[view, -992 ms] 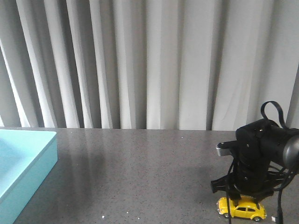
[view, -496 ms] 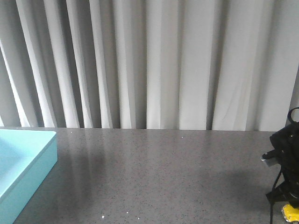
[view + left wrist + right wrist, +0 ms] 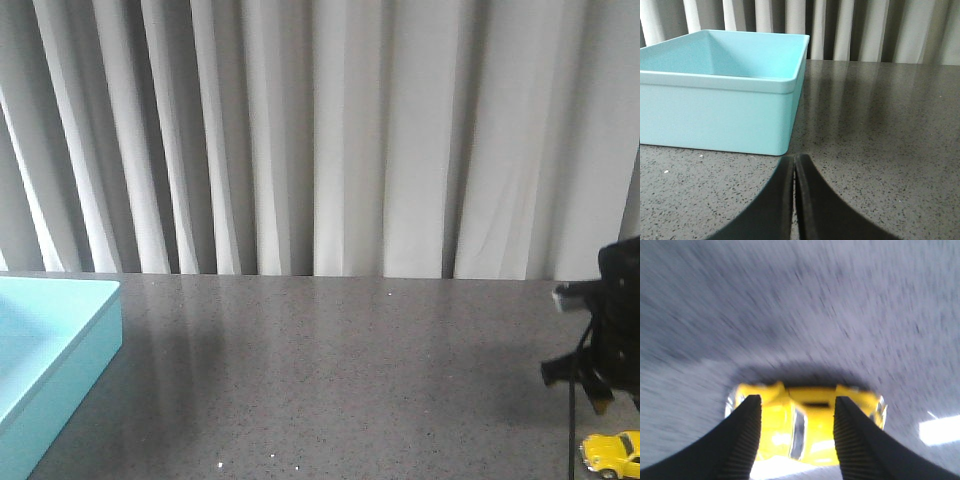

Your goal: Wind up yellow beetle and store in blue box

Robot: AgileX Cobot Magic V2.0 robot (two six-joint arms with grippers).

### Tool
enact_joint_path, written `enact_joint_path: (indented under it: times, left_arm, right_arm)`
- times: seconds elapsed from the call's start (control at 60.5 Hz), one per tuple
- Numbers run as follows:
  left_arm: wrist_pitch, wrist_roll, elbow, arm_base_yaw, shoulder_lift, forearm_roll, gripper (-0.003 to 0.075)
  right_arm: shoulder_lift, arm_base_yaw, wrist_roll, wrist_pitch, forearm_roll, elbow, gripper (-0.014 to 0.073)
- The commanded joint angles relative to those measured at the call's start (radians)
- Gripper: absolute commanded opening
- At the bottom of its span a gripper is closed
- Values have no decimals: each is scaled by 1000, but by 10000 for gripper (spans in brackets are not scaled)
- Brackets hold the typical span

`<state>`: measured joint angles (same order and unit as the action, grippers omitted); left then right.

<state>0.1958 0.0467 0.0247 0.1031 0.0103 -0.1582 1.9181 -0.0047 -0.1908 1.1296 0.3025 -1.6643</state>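
Note:
The yellow beetle [image 3: 612, 455] stands on the dark table at the front right edge of the front view. My right gripper [image 3: 603, 400] hangs just above it, with a gap between them. In the blurred right wrist view the beetle [image 3: 810, 425] lies crosswise below my right gripper [image 3: 795, 400], whose jaws are apart and hold nothing. The blue box [image 3: 60, 340] sits at the far left. In the left wrist view its wall [image 3: 720, 110] is close ahead of my left gripper [image 3: 794, 159], which is shut and empty, low over the table.
A grey curtain [image 3: 320, 140] hangs behind the table's back edge. The speckled dark tabletop [image 3: 320, 380] stretches between the box and the beetle. The right arm's cable [image 3: 572, 440] hangs beside the beetle.
My right gripper dragged the beetle to the right along the table, then let go and rose. The beetle now sits free, slightly back to the left. The box has not moved.

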Motion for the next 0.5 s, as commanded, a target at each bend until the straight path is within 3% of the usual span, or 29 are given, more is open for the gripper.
enact_joint_path:
  times: [0.0,0.232,0.48]
  left_arm:
    - [-80,-8,-15,-7,-4,-4,-6]
    - [-80,-8,-15,-7,-4,-4,-6]
    - [-80,-8,-15,-7,-4,-4,-6]
  right_arm:
    - [-124,-2,45,-63,-108,-133,348]
    - [-336,-2,246,-203,-421,-205,281]
    - [-656,-2,454,-309,-628,32,7]
